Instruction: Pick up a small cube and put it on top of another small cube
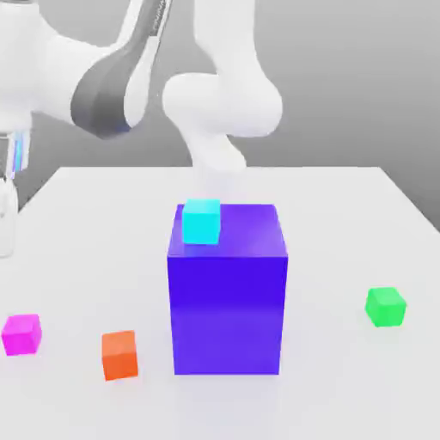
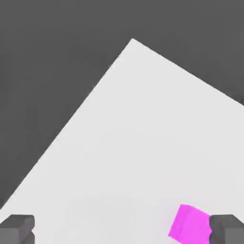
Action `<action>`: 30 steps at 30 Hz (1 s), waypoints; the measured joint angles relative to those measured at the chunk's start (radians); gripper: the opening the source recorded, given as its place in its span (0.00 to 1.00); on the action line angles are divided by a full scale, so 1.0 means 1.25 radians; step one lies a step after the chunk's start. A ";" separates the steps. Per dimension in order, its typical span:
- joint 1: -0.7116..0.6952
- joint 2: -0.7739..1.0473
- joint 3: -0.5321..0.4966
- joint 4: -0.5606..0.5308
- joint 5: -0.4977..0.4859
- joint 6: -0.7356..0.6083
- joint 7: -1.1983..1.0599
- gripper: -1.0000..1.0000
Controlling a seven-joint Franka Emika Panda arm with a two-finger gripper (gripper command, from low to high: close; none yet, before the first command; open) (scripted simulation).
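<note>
The small magenta cube [image 1: 21,334] rests on the white table near the front of the exterior view's left. My gripper [image 2: 122,231] hangs above it, open, with nothing between its dark fingertips [image 2: 19,228]. In the hand view the magenta cube [image 2: 189,224] lies just inside one fingertip, off the middle of the gap. One pale finger [image 1: 6,219] shows at the left edge of the exterior view, well above the cube. The green cube [image 1: 385,306] sits alone on the table at the exterior view's right, far from the gripper.
A big blue-purple block [image 1: 226,301] stands mid-table with a cyan small cube [image 1: 201,221] on its top. An orange small cube [image 1: 119,354] lies between the magenta cube and the block. The table's corner [image 2: 132,40] and edges show in the hand view.
</note>
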 joint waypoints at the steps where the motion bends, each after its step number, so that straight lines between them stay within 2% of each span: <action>1: -0.012 0.019 -0.005 -0.005 0.011 0.011 0.004 0.50; 5: -0.054 0.091 -0.015 -0.028 0.079 0.056 0.004 0.50; 11: -0.122 0.191 0.002 -0.055 0.242 0.123 -0.047 0.50; 17: -0.143 0.330 0.022 -0.031 0.273 0.234 -0.064 0.50; 18: -0.143 0.343 0.022 -0.029 0.273 0.243 -0.064 0.00; 24: -0.144 0.349 0.023 -0.028 0.271 0.249 -0.063 0.00; 30: -0.144 0.233 0.020 -0.050 0.261 0.158 -0.054 0.00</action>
